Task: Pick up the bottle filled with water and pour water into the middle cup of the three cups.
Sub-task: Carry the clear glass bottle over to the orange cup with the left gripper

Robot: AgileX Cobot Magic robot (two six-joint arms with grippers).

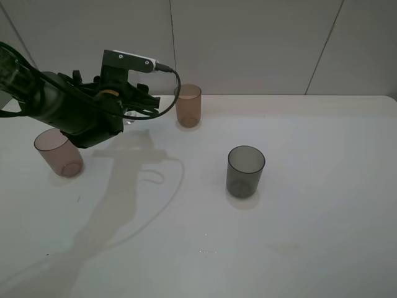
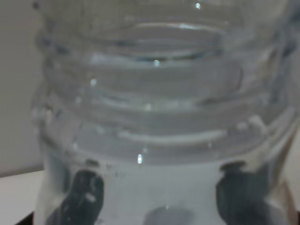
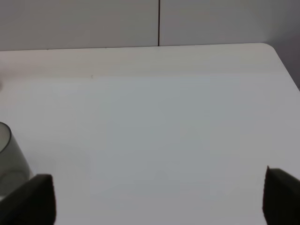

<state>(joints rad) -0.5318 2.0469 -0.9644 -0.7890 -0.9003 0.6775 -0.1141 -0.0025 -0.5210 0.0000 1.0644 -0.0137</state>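
At the far left of the white table [image 1: 310, 248] stands the pinkish-mauve cup [image 1: 59, 153], partly under the dark bulk of the left arm. Just to its right, the left gripper [image 1: 140, 101] points toward the back wall. Its wrist view is filled by the clear bottle [image 2: 154, 117], ribbed body nearest the lens. Two dark fingers [image 2: 84, 197] show through the plastic, one on each side of the body, closed against it. Whether the bottle's base touches the table cannot be told. Next to the right, near the gripper but apart from it, the amber-brown middle cup [image 1: 188, 105] stands upright by the wall. Further right and nearer the front is the smoky-grey cup [image 1: 245, 171], also upright. The right gripper [image 3: 159, 199], seen only from its wrist, has its jaws spread wide with nothing between them, the grey cup off to one side.
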